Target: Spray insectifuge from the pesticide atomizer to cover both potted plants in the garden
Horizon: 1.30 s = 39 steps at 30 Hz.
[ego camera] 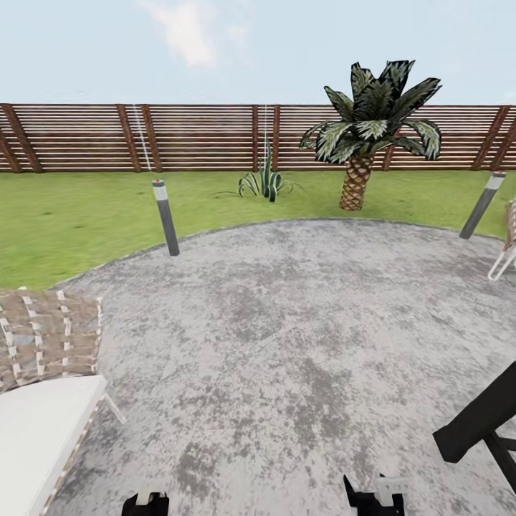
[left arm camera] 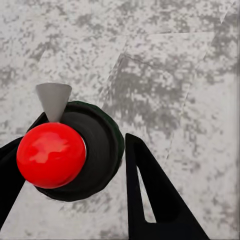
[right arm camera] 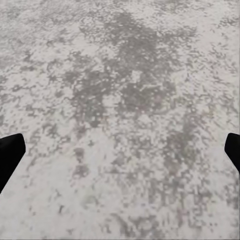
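already the pesticide atomizer (left arm camera: 60,150), red ball and grey nozzle over a dark body, sits between the left gripper (left arm camera: 75,190) fingers, which look closed on it. the right gripper (right arm camera: 120,155) hangs wide open, empty, over the patio (ego camera: 287,322). judging ahead: keep the grip firm and search the lawn (ego camera: 72,215) for potted plants.

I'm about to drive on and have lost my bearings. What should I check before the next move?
1. Sprayer gripped: cannot tell. A red-knobbed thing with a grey cone sits between the left fingers, but contact is unclear.
2. Right fingers free: ok, spread wide over bare stone.
3. Potted plants ahead: not ok. Ahead stand a palm and a potless spiky plant.
4. Path forward: ok, the patio is open up to the lawn.
5. Left clearance: not ok, a wicker chair sits close.
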Motion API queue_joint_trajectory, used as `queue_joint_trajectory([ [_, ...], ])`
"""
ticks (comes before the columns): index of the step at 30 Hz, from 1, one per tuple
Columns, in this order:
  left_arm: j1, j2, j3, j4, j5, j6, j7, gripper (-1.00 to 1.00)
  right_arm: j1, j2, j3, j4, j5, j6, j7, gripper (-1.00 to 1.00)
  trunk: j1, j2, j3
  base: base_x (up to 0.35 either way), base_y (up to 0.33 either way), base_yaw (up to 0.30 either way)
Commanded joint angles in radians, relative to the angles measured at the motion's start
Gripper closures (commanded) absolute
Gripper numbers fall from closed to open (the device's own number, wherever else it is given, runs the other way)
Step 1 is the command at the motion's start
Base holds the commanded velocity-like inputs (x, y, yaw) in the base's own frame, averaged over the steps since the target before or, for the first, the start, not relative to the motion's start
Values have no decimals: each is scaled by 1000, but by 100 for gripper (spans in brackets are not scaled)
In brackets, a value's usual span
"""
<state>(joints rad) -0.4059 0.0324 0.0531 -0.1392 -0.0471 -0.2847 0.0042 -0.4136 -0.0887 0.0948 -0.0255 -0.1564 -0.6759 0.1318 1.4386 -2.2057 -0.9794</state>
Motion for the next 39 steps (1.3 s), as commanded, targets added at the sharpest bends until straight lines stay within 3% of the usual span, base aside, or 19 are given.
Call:
queue_joint_trajectory([
  [1,-1,0,5,1,-5,-4,0,100,-1,0,7,1,-11,-3,5,-100,0,0,-1,337,-93,0],
  [6,-1,0,5,1,-5,-4,0,100,-1,0,7,1,-11,-2,5,-100,0,0,-1,337,-93,-48],
  [18,-1,0,5,1,-5,-4,0,100,-1,0,8,1,-12,-2,5,-100,0,0,-1,337,-93,-256],
  [39,-1,0,5,1,-4,-4,0,100,-1,0,8,1,-12,-2,6,-100,0,0,-1,338,-42,-4],
])
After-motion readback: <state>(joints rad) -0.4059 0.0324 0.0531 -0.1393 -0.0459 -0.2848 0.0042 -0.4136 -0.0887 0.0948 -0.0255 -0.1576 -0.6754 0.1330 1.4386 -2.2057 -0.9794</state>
